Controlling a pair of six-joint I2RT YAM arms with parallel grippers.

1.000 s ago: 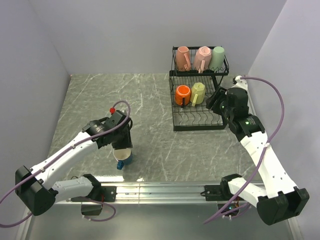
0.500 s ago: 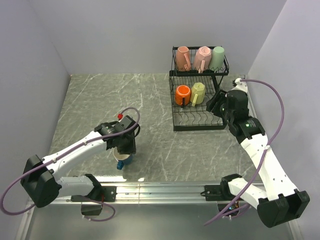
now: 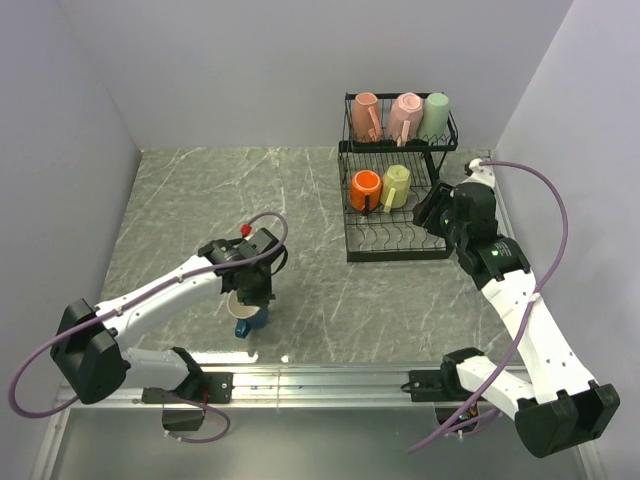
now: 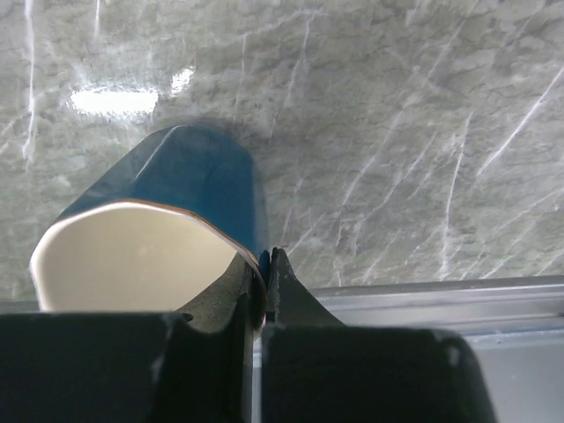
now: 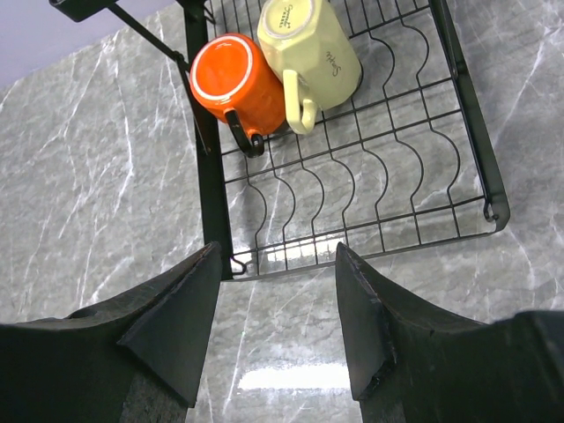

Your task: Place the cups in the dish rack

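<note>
The left gripper (image 4: 266, 261) is clenched on the blue mug (image 4: 189, 189) — one finger inside the pale bowl, the other outside, pinching the thin wall at the rim. The mug sits close to the near edge of the bench (image 3: 180, 200), left of its middle and well apart from the dish rack (image 3: 347, 215) toward the far right corner. Whether its base is off the surface I cannot tell.

Five mugs are racked. A pink mug (image 3: 366, 115), a second pink mug (image 3: 405, 112) and a pale green mug (image 3: 436, 110) fill the upper basket (image 3: 351, 128). An orange mug (image 5: 227, 77) and a pale yellow mug (image 5: 308, 40) sit at the back of the lower shelf (image 5: 352, 207), whose front slots are bare.

The right gripper (image 5: 275, 256) hangs released and empty by the rack's near right corner.

The risk is the grip itself — a narrow pinch on one side of the rim lets the mug swing or slip during the carry. It could also clip the rack's front wire, or the left arm could crowd the right one.
</note>
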